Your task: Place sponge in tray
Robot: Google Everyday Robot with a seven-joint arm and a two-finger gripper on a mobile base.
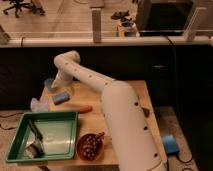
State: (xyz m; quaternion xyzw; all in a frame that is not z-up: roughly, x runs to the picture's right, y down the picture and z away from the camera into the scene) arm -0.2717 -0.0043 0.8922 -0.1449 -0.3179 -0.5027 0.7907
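- The sponge [61,97] is a small blue rectangular block, much smaller than the tray [20,134]. It lies flat on the wooden table [137,95], with its long side running from 8 o'clock to 2 o'clock in the view.
- The tray is a large green rectangular tub with sloping sides. It sits at the near left corner of the table, at 7 o'clock from the sponge and well apart from it.
- The sponge is outside the tray, on the far left part of the table. A pale cloth [37,104] lies at its 8 o'clock and a pale blue cup [49,84] at its 10 o'clock.
- The gripper [63,89] merges with the white arm [120,115], and its outline is hard to make out. Whether it stands wide or narrow cannot be told.
- A dark-handled tool [35,131] lies in the tray. The grey item at its lower end cannot be identified.
- The contents of the reddish-brown bowl [90,146] are unclear.
- The sponge lies directly at 6 o'clock from the gripper, just beside it. Whether the two touch cannot be told.
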